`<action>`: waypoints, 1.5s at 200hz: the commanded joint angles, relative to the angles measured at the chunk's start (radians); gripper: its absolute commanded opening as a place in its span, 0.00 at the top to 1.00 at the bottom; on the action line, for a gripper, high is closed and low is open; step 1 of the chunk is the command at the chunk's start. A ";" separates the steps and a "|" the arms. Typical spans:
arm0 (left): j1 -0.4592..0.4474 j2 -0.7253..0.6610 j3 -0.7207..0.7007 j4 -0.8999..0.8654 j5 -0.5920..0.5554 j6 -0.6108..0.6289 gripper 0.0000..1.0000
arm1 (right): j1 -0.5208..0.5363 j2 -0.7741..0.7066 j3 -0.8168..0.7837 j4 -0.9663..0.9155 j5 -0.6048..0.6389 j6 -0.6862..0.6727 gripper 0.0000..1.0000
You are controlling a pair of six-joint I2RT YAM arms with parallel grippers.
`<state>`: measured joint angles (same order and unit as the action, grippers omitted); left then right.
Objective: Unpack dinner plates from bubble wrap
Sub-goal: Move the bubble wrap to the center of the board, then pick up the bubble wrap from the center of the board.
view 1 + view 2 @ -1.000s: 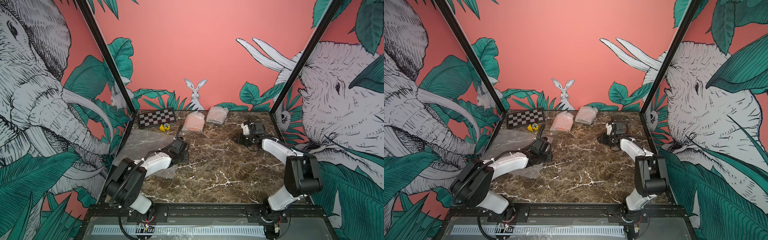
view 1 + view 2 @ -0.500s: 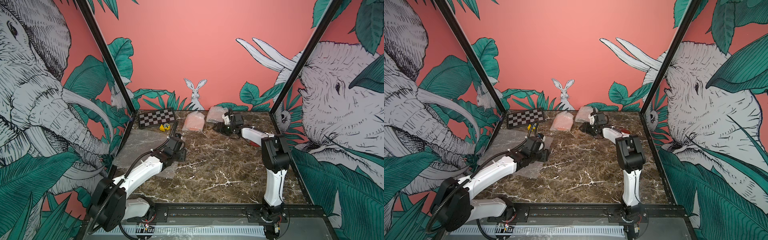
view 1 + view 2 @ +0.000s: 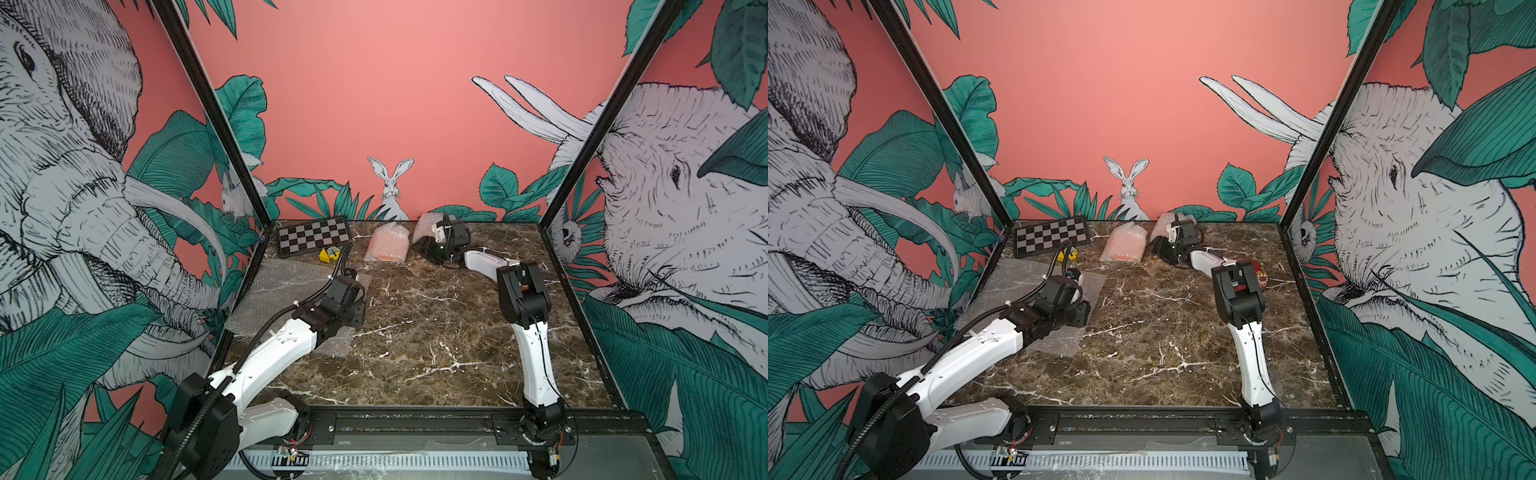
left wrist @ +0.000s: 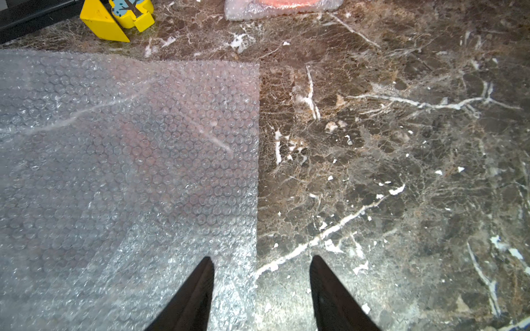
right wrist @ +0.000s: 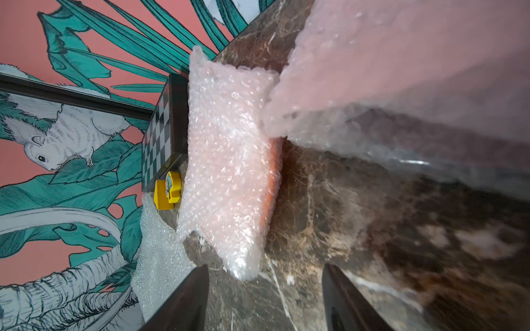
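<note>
Two pairs of fingers stand apart with nothing between them. Those of the left gripper [image 4: 261,258] straddle the edge of a spread bubble wrap sheet [image 4: 129,157], one above the plastic and one above the bare marble table [image 4: 401,172]; the sheet lies flat and empty. Those of the right gripper [image 5: 265,266] point low at the gap between an orange bundle [image 5: 229,160], the bright orange plate inside its wrap, and a second bundle [image 5: 401,71] just beside it, whose contents cannot be made out through the wrap. Behind the right arm, a dark red plate [image 3: 1262,275] lies bare on the table in a top view, so I judge one plate unpacked and two left. The step in hand looks like the reach for the next bundle. That move calls for closing on a loose flap of wrap, not on the plate, then peeling it open. The film is thin and may slip. A checkered board [image 3: 313,240] and yellow block [image 4: 114,17] sit at the back, apart from the work.
</note>
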<state>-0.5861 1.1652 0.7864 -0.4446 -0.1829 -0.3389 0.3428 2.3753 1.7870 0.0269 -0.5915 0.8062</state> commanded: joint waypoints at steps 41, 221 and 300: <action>0.005 -0.038 -0.011 -0.032 -0.011 -0.008 0.43 | 0.038 0.122 0.149 0.030 0.004 0.095 0.41; 0.004 -0.057 -0.050 -0.027 -0.012 -0.011 0.44 | 0.056 0.115 0.123 0.134 -0.016 0.149 0.84; 0.005 -0.041 -0.052 0.000 0.003 -0.011 0.43 | 0.007 -0.216 -0.262 0.256 -0.037 0.112 0.84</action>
<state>-0.5861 1.1309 0.7483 -0.4583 -0.1814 -0.3397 0.3798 2.2894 1.6253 0.1711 -0.6090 0.9352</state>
